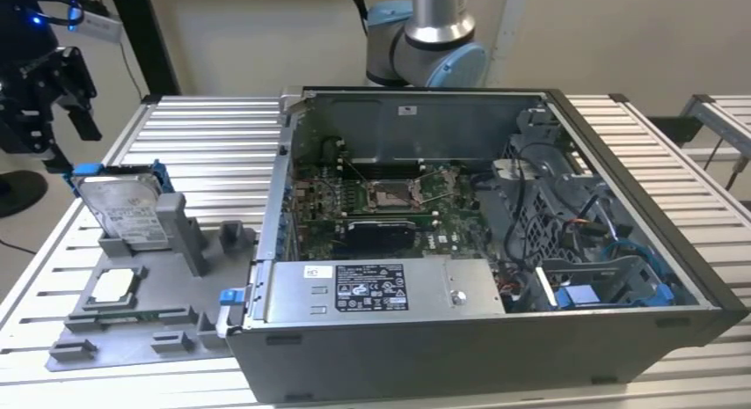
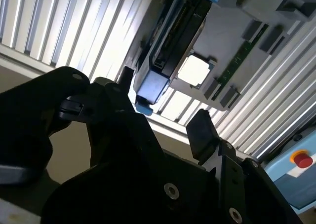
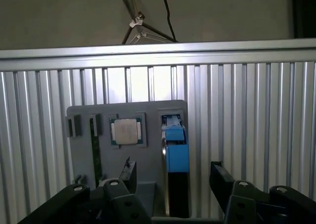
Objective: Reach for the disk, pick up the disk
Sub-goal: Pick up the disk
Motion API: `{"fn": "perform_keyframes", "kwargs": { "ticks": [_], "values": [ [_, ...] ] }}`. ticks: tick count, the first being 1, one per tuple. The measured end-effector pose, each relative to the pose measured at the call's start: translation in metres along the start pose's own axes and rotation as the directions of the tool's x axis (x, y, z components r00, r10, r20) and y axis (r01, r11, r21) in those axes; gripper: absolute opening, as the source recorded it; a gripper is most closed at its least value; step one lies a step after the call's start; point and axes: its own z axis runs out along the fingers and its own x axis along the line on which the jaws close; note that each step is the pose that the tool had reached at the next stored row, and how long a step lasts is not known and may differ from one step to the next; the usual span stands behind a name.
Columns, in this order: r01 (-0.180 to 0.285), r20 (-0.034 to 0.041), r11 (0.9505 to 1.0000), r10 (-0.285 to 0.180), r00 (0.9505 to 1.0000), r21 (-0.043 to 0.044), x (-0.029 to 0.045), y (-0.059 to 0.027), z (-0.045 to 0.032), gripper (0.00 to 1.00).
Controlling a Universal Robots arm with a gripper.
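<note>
- The gripper (image 3: 173, 170) hangs above the disk (image 3: 176, 152) without touching it. Its jaws are spread wide and straddle the drive's line in both wrist views.
- The disk stands on edge in a grey holder (image 1: 176, 268) near the desk (image 1: 200, 127) edge at the exterior view's left, with a processor chip (image 1: 115, 286) just beside it.
- Best, I judge: centre the jaws across the flat faces, descend straight, and clamp metal rather than only the blue bracket (image 2: 150, 88).
</note>
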Motion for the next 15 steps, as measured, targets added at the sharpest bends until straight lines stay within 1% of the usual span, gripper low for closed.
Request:
{"fn": "perform_keyframes", "kwargs": {
  "ticks": [3, 5, 15],
  "values": [
    [0.000, 0.0002, 1.0000, 0.000, 1.0000, 0.0073, -0.0002, 0.0001, 0.0047, 1.00],
    [0.000, 0.0004, 1.0000, 0.000, 1.0000, 0.0097, -0.0002, 0.0001, 0.0083, 1.00],
    [0.000, 0.0005, 0.9999, 0.000, 1.0000, 0.0102, -0.0007, 0.0006, 0.0265, 1.00]
  ]
}}
